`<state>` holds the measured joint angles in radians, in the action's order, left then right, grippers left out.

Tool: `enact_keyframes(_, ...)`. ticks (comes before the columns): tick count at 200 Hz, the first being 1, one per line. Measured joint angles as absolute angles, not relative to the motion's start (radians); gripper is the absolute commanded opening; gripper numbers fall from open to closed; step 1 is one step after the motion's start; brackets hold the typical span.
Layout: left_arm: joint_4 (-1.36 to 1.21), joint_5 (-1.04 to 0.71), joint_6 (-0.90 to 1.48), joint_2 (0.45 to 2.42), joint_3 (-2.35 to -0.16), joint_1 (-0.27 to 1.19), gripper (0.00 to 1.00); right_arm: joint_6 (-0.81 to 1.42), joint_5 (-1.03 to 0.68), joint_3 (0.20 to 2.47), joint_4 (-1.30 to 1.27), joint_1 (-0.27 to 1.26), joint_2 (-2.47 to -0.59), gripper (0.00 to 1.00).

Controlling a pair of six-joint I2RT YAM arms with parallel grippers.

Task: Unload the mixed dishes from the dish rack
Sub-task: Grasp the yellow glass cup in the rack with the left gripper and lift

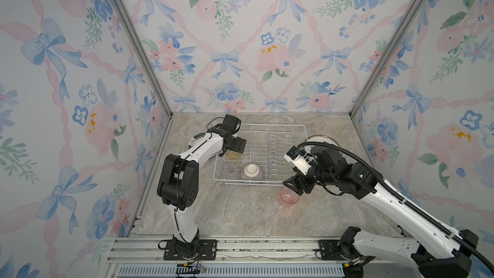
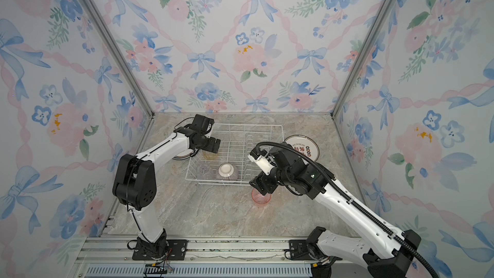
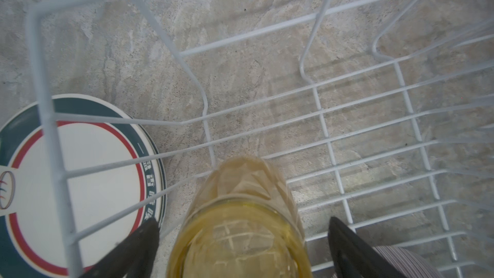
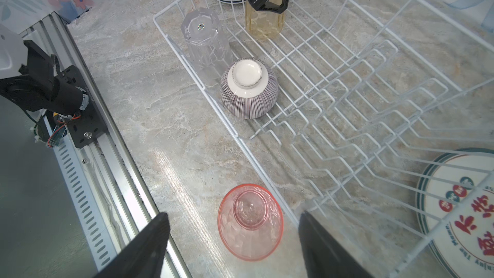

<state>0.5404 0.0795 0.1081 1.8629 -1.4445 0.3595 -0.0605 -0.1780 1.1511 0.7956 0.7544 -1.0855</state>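
Open left hand astride yellow tumbler; open right hand well above pink tumbler.

The white wire dish rack sits on the grey marbled bench, toward its back. Inside the rack, at the left end, the yellow translucent tumbler stands behind the clear faceted tumbler, which stands in the near-left corner. The small ribbed purplish bowl lies upside down just right of the clear tumbler. The row of upright wire prongs fills the rack's right half. Outside the rack, a stack of green-rimmed white plates lies on the bench to its left. A red-lettered white plate lies to its right. The pink translucent tumbler stands on the bench just before the rack's near-right corner.
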Motion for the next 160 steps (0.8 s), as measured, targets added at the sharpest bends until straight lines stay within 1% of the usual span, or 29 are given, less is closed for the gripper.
enact_keyframes(72,0.541,0.075,0.104,1.893,-1.461,0.36,0.98,-0.06,-0.201,1.123,0.764,0.715,-1.077,0.78)
enact_keyframes(160,0.61,0.159,0.093,1.893,-1.481,0.375,0.98,-0.06,-0.225,1.121,0.743,0.704,-1.085,0.79)
